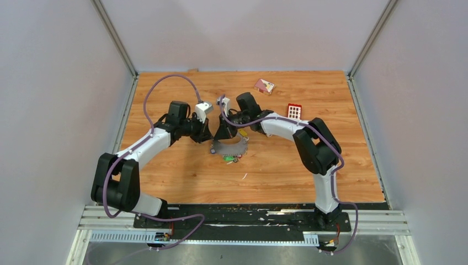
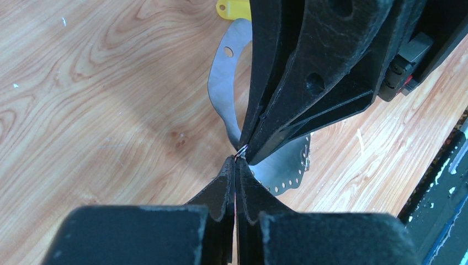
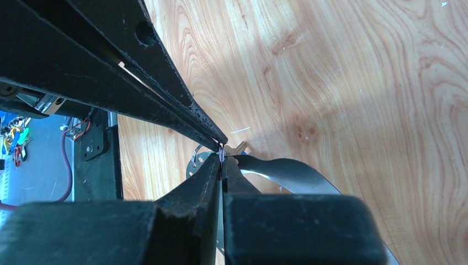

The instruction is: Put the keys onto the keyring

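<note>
The keyring [image 1: 232, 149], a wide flat grey loop with small holes along its edge, lies mid-table; it also shows in the left wrist view [image 2: 223, 83] and the right wrist view [image 3: 292, 172]. My left gripper [image 1: 209, 138] and right gripper [image 1: 218, 138] meet tip to tip just above its left end. Both are shut on the same small thin wire ring [image 2: 241, 149], which also shows in the right wrist view [image 3: 221, 152]. A red sliver shows between the left fingers [image 2: 226, 182]. The yellow-tagged key [image 1: 243, 139] lies by the loop's right end. The red-orange key is not clearly visible.
A green-yellow-red cluster of keys [image 1: 230, 159] lies just in front of the keyring. A red block with a white grid [image 1: 294, 110] and a pink-white piece [image 1: 264, 85] sit at the back right. A small white scrap [image 1: 244, 176] lies nearer the front.
</note>
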### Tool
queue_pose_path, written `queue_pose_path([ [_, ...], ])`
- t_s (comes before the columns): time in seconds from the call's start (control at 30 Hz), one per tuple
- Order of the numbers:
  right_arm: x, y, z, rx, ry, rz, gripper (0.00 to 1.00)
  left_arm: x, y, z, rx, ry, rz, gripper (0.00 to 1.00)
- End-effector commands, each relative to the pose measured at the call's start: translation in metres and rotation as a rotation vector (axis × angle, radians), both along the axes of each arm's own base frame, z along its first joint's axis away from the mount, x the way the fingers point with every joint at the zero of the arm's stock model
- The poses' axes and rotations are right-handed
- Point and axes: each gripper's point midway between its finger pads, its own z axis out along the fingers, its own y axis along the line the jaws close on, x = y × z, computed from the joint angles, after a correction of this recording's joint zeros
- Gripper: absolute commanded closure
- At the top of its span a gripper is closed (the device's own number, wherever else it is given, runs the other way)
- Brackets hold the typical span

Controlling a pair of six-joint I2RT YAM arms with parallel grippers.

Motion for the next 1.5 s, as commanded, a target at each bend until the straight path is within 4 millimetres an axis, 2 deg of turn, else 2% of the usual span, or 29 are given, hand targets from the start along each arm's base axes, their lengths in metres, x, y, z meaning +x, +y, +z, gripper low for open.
queue_pose_path([
  [0.0,0.004,0.006,0.012,0.017,-0.051,0.012,1.0,0.003,-0.009,0.009,-0.036,-0.037,-0.039,1.0],
  [0.07,0.004,0.003,0.015,0.015,-0.071,0.01,1.0,0.002,-0.009,0.013,-0.036,-0.047,-0.063,0.97],
  [0.17,0.006,-0.006,0.023,0.026,-0.106,0.001,1.0,-0.001,-0.011,0.02,-0.039,-0.07,-0.119,0.75],
  [0.27,0.007,-0.018,0.035,0.048,-0.126,-0.004,1.0,-0.005,-0.011,0.035,-0.055,-0.125,-0.192,0.57],
  [0.43,0.007,-0.036,0.068,0.118,-0.191,-0.003,1.0,-0.014,-0.011,0.059,-0.075,-0.24,-0.315,0.42],
  [0.6,-0.008,-0.049,0.102,0.194,-0.245,0.038,1.0,-0.019,-0.024,0.087,-0.156,-0.379,-0.421,0.33],
  [0.83,-0.032,-0.064,0.147,0.269,-0.415,0.101,1.0,-0.012,-0.054,0.144,-0.262,-0.537,-0.514,0.36],
  [0.97,-0.042,-0.075,0.163,0.259,-0.509,0.112,1.0,-0.018,-0.067,0.164,-0.294,-0.592,-0.582,0.4],
  [1.2,-0.059,-0.09,0.176,0.27,-0.642,0.128,1.0,-0.04,-0.077,0.168,-0.312,-0.635,-0.698,0.46],
  [1.47,-0.066,-0.093,0.172,0.291,-0.654,0.131,1.0,-0.049,-0.087,0.168,-0.321,-0.652,-0.722,0.54],
])
